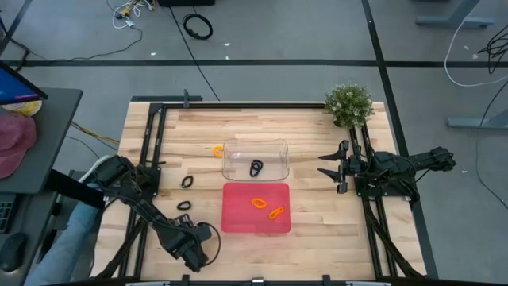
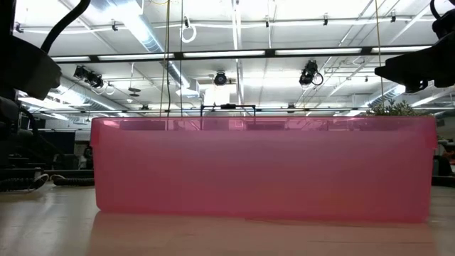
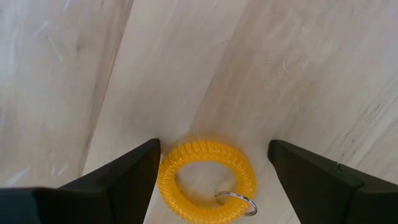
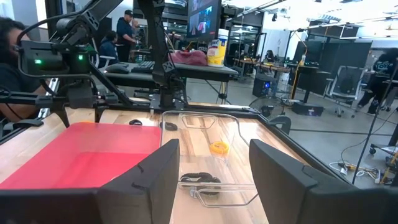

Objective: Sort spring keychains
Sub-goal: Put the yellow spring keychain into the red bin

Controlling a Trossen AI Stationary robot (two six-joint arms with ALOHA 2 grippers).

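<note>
An orange spring keychain (image 3: pixel 205 180) with a metal ring lies flat on the wood between the open fingers of my left gripper (image 3: pixel 214 149), which points down near the table's near-left part (image 1: pixel 194 248) and hides it from above. One finger stands right beside the coil; I cannot tell whether it touches. Two orange keychains (image 1: pixel 267 207) lie in the red tray (image 1: pixel 238 221). Two black keychains lie in the clear container (image 1: pixel 278 147). Another orange one (image 1: pixel 217 150) and two black ones (image 1: pixel 187 181) (image 1: pixel 184 206) lie on the table. My right gripper (image 4: pixel 214 186) waits open at the right (image 1: pixel 329 167).
A potted plant (image 1: pixel 349 103) stands at the far right corner. The red tray's wall (image 2: pixel 263 171) fills the low view. The clear container (image 4: pixel 205 149) sits just beyond the tray, with bare wood to the left of both. People sit at desks in the room behind.
</note>
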